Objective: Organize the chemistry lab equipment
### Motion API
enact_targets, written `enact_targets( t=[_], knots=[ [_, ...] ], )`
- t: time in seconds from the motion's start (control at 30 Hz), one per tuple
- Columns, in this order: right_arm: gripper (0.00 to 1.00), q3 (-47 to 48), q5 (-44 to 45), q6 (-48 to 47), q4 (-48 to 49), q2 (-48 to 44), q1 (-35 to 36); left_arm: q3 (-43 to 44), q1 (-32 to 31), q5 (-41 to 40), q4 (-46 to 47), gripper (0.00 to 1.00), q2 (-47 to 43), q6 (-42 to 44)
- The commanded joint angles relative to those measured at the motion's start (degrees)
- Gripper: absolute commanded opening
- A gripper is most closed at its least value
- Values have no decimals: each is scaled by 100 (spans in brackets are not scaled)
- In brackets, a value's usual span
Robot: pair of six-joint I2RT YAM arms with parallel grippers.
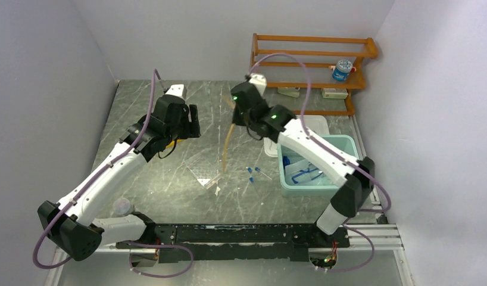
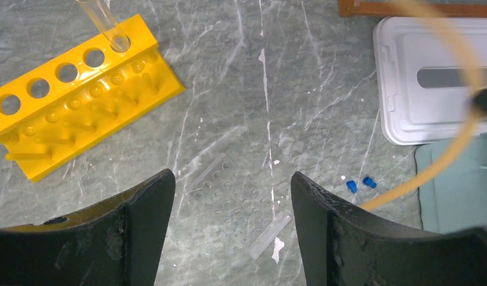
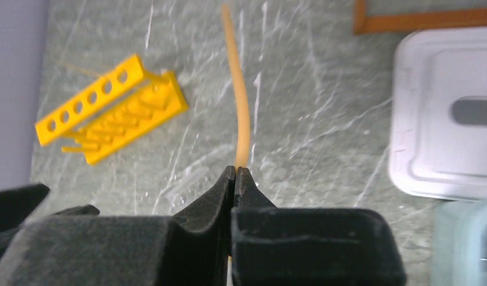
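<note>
On the grey marbled table (image 1: 164, 173), the right pincer (image 3: 236, 176) at lower centre is clenched on the tan rubber tube (image 3: 242, 101), which runs up-frame from its tips; the left pincer (image 2: 232, 179) hangs released over a clear tray (image 2: 235, 211).

No readable text or labels anywhere

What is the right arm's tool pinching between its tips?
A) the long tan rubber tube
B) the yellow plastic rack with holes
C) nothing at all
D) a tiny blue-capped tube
A: the right wrist view shows the right tool shut on the long tan rubber tube, which runs out from its tips.
</note>
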Motion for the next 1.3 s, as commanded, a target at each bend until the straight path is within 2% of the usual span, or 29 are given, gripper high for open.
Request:
enact_targets(
  t=[0.0,0.33,0.47,0.63,0.77,0.9,1.07,1.27],
  knots=[
    [0,352,576,-238,-691,-641,-525,-77,-34,-100,86,75,-97,38],
    [0,1033,1027,-908,-2146,-2034,-2038,-107,-32,82,248,75,8,101],
    [0,1203,1335,-1010,-2733,-2301,-2207,-54,-34,191,327,75,137,143],
    [0,1016,1697,-569,-3487,-2710,-2282,-60,-34,345,450,75,216,105],
    [0,358,2145,4,-4053,-2953,-2290,-112,-29,465,529,75,235,41],
    [0,-699,2070,424,-3734,-3321,-2297,-108,-34,533,513,75,234,7],
    [0,-1943,1557,1175,-3277,-3401,-2319,-172,-29,432,453,75,81,-37],
    [0,-2942,1029,1856,-2911,-3350,-2438,-215,-34,416,418,75,-7,-67]
  ],
)
